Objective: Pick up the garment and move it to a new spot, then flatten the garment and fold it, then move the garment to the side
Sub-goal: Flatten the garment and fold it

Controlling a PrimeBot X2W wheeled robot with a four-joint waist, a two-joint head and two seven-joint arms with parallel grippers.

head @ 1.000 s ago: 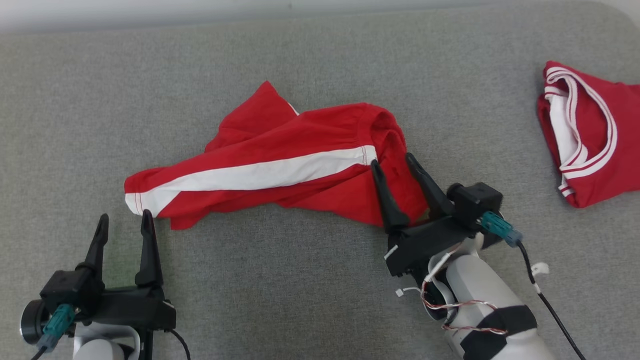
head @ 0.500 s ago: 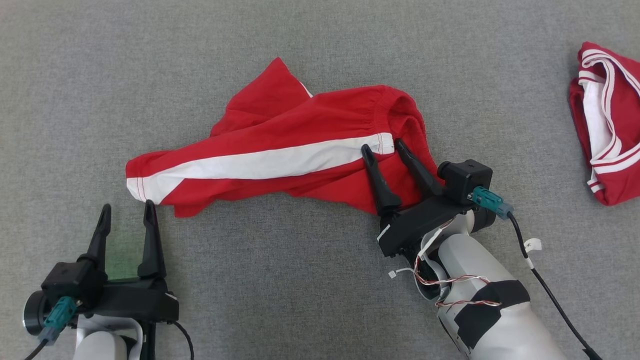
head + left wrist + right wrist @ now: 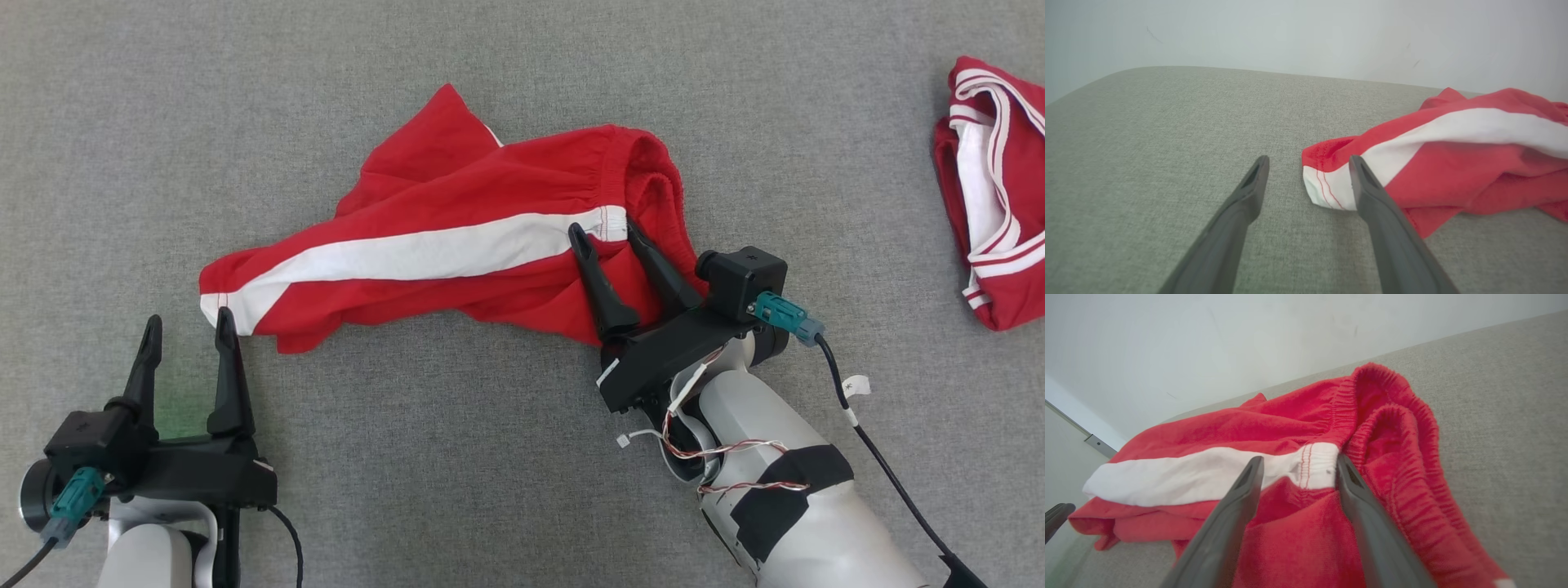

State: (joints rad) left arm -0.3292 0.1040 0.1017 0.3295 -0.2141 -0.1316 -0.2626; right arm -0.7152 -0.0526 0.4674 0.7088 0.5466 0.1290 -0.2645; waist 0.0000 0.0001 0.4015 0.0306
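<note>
The shorts (image 3: 457, 196) lie on the pad (image 3: 490, 457); left gripper (image 3: 188, 317) just before their left end; right gripper (image 3: 604, 226) over their right end; another garment (image 3: 992, 188) well right.

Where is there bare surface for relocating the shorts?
Free: the grey surface between left tool and right tool, below the shorts; also the strip above the shorts. Crowded: far right, where another red garment lies.

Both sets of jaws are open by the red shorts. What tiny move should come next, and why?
Probably the right gripper should ease down and shut on the waistband: its jaws stand open astride the white stripe's end on the red shorts. The left gripper, also open, sits at the hem corner.
</note>
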